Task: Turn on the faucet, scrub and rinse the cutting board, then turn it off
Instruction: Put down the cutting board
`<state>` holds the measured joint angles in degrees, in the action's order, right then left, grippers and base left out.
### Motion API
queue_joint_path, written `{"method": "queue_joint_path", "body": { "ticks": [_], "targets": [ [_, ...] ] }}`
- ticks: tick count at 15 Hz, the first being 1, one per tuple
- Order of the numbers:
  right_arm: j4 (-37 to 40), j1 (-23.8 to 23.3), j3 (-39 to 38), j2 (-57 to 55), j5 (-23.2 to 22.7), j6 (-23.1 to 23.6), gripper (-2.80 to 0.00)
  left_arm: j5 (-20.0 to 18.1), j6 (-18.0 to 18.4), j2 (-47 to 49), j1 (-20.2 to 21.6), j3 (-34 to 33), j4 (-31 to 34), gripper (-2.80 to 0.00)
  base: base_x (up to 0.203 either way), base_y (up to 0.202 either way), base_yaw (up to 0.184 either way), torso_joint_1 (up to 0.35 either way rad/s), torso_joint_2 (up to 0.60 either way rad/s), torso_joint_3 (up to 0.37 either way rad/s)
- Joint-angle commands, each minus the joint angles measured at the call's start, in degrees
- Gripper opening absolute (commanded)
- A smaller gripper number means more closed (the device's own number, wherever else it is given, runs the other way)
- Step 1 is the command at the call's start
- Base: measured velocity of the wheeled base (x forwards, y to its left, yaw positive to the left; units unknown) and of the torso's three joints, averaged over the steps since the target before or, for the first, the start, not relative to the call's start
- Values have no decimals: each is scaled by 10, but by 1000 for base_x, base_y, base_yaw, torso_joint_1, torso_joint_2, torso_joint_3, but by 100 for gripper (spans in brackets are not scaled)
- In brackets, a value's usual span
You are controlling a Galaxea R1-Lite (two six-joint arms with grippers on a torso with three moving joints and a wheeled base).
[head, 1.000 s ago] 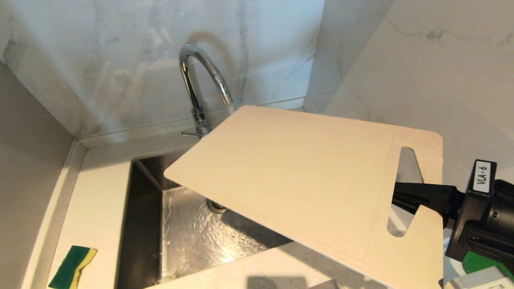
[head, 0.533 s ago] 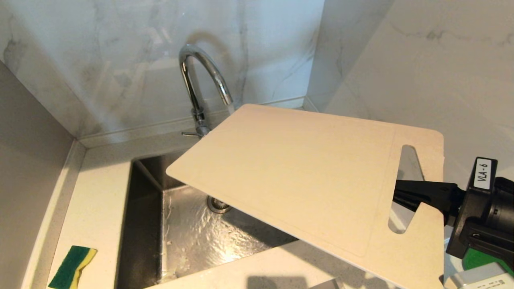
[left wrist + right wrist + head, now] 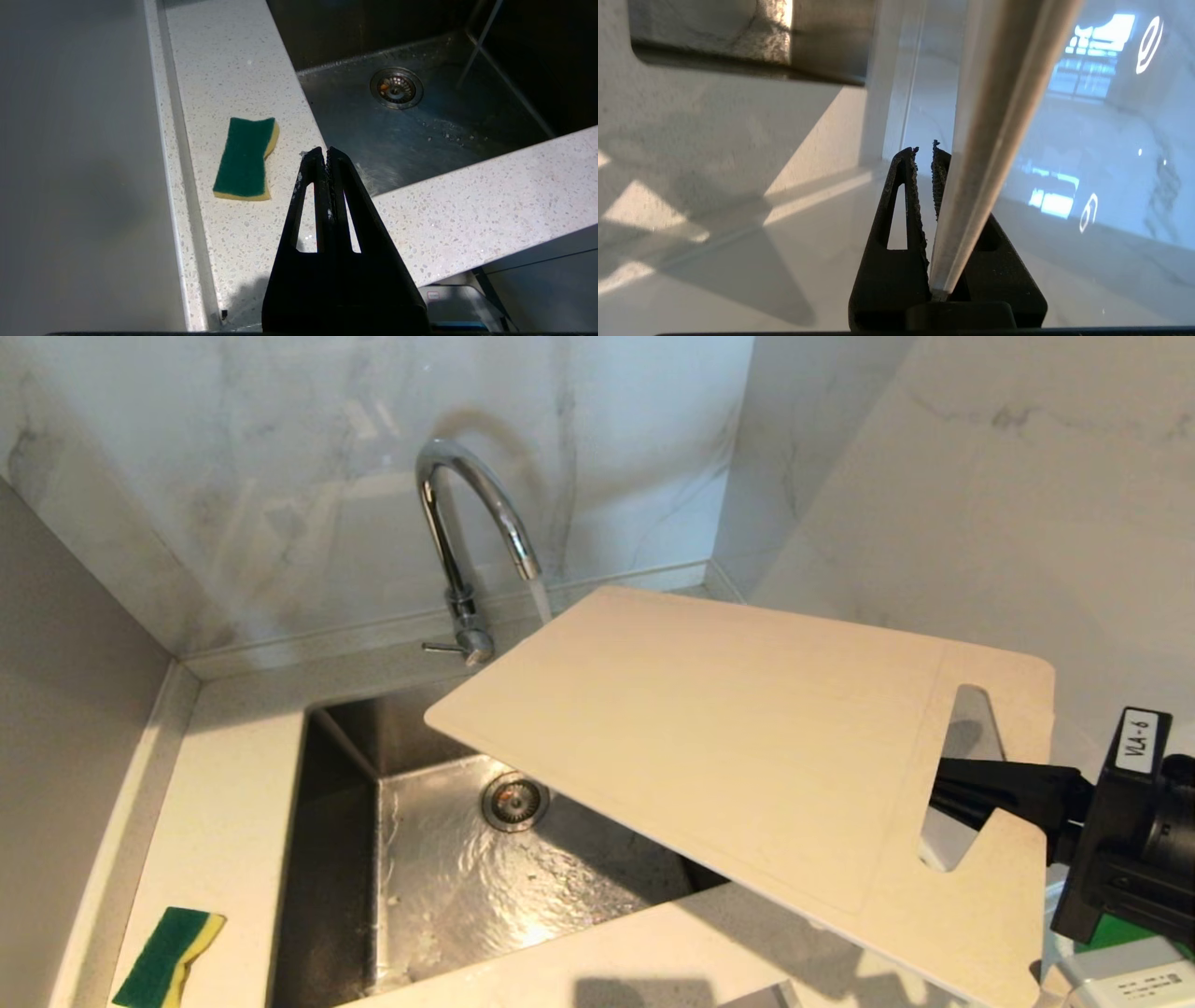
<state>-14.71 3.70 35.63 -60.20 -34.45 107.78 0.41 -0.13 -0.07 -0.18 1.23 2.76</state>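
Note:
The cream cutting board (image 3: 728,737) hangs tilted over the right half of the sink (image 3: 439,896). My right gripper (image 3: 941,789) is shut on it at the handle slot, reaching in from the right. From the right wrist the board's edge (image 3: 994,116) runs between the fingers of that gripper (image 3: 924,151). The chrome faucet (image 3: 467,504) stands behind the sink with water running from its spout, falling close to the board's far corner. My left gripper (image 3: 325,154) is shut on nothing above the front counter, near the green-and-yellow sponge (image 3: 245,163). It is outside the head view.
The sponge (image 3: 168,957) lies on the speckled counter (image 3: 224,803) left of the sink. The drain (image 3: 513,800) shows in the wet basin. Marble walls close in behind and on the right. A green thing (image 3: 1116,933) and a white device (image 3: 1130,980) sit at the lower right.
The right gripper has carried the board a little to the right and slightly down, uncovering the drain. The water stream under the spout shows more than before.

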Motion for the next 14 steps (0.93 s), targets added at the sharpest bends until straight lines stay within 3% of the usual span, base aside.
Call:
{"method": "queue_joint_path", "body": {
  "ticks": [1, 7, 14],
  "targets": [
    [-1, -23, -3, 9, -6, 5, -280, -1, 1, 1, 0, 0, 1, -280, 0, 0, 0, 0, 0, 0],
    [-2, -46, -9, 35, 1, -13, -280, -1, 1, 1, 0, 0, 1, -280, 0, 0, 0, 0, 0, 0],
    [-1, -47, -34, 103, 74, -51, -280, -1, 1, 1, 0, 0, 1, -280, 0, 0, 0, 0, 0, 0]
  ]
}}
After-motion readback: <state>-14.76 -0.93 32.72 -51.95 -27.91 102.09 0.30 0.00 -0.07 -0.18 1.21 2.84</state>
